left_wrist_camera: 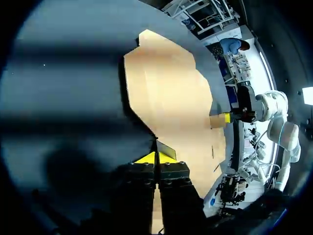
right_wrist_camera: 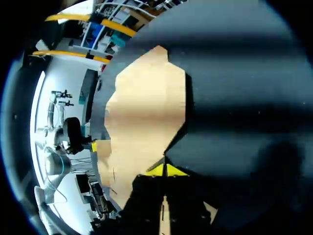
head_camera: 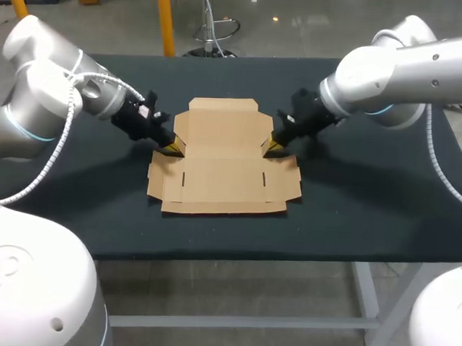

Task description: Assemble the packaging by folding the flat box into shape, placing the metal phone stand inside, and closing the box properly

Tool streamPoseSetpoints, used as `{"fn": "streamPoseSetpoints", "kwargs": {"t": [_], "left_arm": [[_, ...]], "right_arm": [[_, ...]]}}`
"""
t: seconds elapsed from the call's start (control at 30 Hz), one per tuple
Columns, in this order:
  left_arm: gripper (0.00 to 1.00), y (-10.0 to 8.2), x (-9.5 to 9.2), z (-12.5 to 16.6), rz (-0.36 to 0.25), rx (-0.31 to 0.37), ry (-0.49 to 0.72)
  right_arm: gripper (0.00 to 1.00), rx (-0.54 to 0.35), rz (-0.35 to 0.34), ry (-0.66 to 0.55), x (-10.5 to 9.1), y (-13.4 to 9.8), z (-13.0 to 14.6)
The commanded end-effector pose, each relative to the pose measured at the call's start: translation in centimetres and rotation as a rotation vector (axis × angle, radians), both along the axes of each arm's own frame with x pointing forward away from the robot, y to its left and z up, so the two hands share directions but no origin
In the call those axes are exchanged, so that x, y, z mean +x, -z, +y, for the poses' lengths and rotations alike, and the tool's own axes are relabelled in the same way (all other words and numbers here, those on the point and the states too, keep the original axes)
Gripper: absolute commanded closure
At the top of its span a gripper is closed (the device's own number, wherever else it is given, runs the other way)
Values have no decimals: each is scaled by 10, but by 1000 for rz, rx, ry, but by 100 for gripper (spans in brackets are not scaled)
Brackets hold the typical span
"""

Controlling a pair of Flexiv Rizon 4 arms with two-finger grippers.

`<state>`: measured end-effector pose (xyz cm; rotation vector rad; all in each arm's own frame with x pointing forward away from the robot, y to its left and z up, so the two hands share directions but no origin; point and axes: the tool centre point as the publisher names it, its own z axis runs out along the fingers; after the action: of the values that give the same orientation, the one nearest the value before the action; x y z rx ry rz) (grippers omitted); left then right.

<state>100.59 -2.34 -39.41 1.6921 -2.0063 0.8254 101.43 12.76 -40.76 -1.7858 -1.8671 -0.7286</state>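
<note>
Robot lab or test workshop, by the look of it: two big white multi-joint arms, left arm (head_camera: 44, 90) & right arm (head_camera: 401, 73), w/ cable hoses, either side of a black-topped table (head_camera: 366, 208) on plain grey metal legs, w/ a flat cardboard box (head_camera: 223, 173) as workpiece.

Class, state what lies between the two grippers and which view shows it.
The flat cardboard box lies between left gripper and right gripper; head view.

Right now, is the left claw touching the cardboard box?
Touching. Left wrist view shows the left claw closed on a side flap edge of the cardboard box.
</note>
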Motion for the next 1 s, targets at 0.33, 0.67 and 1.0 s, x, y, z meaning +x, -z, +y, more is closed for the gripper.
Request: {"fn": "streamPoseSetpoints", "kwargs": {"t": [0.33,0.67,1.0], "left_arm": [[100,-8,-5,-16,-41,124,-66],[100,-8,-5,-28,-62,184,-103],[100,-4,-3,-36,-70,223,-126]], "right_arm": [[100,-48,-13,13,-2,-2,10],[100,-67,-16,19,-2,-2,13],[100,-112,-25,30,-3,-2,19]]}}
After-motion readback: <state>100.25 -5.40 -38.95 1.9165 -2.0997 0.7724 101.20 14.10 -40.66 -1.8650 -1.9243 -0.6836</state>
